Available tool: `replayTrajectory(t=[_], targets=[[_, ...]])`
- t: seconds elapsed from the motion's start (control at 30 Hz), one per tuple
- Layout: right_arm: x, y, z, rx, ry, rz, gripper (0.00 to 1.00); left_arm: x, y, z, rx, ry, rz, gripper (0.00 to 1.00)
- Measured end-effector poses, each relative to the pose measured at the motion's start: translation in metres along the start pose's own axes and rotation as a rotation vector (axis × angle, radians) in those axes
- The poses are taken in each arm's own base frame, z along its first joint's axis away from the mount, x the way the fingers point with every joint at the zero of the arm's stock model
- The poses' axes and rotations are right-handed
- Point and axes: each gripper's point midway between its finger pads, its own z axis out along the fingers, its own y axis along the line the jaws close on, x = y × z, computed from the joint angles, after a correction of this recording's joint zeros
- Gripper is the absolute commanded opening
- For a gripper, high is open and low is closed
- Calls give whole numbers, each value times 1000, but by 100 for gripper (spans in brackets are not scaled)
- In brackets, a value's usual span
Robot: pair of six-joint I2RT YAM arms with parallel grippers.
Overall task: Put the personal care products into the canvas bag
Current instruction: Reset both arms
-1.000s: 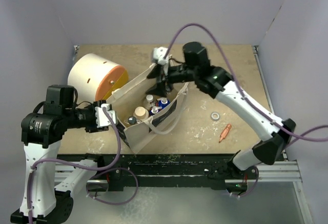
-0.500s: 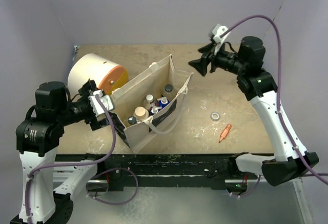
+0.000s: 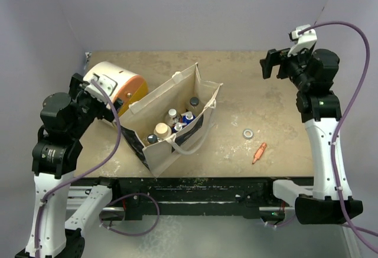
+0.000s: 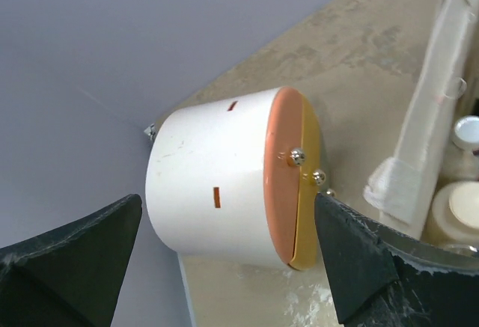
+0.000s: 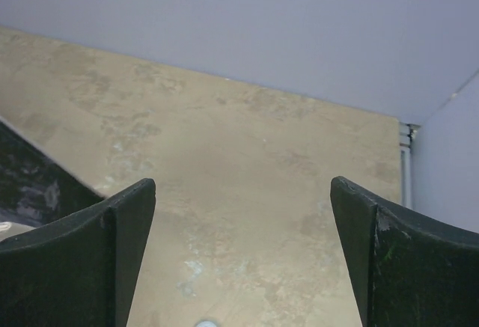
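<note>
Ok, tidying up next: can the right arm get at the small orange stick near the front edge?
Probably yes. The small orange stick lies on bare table right of the canvas bag, only a small grey ring beside it, and the right gripper is open and empty.

Table (image 3: 266, 107): canvas bag (image 3: 156, 95), drum (image 3: 133, 88), ring (image 3: 248, 133), orange stick (image 3: 259, 152)

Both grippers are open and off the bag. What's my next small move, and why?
Probably keep drawing both empty grippers back from the canvas bag. The bottles already stand inside it.
</note>
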Motion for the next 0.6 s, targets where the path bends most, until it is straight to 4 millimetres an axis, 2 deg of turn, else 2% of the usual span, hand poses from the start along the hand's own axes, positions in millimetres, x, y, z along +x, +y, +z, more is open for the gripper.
replayTrajectory(t=[0.1,0.3,0.43,0.6], targets=[[-4,-15,-9,67,-13,1,100,-1,15,8,-95,-7,-66,99],[-5,-22,-27,124,-43,-10,100,-15,45,13,-265,-74,-188,99],[0,-22,-36,141,-57,-23,100,-22,51,14,-297,-108,-236,99],[1,-20,-41,141,-61,-35,100,-21,60,9,-352,-115,-289,99]])
